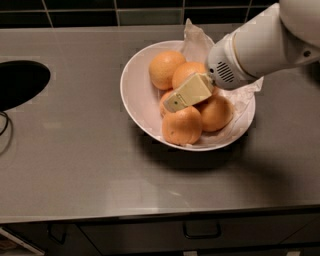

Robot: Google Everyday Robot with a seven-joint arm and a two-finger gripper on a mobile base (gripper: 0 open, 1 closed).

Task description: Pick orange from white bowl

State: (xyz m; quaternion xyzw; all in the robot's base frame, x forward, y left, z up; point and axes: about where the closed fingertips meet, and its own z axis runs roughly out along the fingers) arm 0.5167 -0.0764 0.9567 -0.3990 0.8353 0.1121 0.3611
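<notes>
Approach for the grasp looks to be the step in hand: in the single camera view the claw hangs over the fruit in the white bowl, its beige slab slanting down from the white arm and reaching over the middle of the heap. Whether the claw is open, closed or gripping anything cannot be told from here. The orange, the deepest-coloured one, lies in the right half of the bowl, just beside the claw's lower edge and not lifted. The other oranges crowd around it, one at the front touching it and one mostly hidden under the claw tip. As a judgement, the next move calls for settling the claw around that one fruit alone, then a straight lift, since the neighbours press close and could roll or be nudged. Crumpled paper rises behind the fruit and spills over the right rim, so it may snag. The bowl stands mid-worktop, well apart from the front edge and from the dark sink opening at the left. The tiled wall is near behind the bowl, so the free room lies upward, forward and to the left.
</notes>
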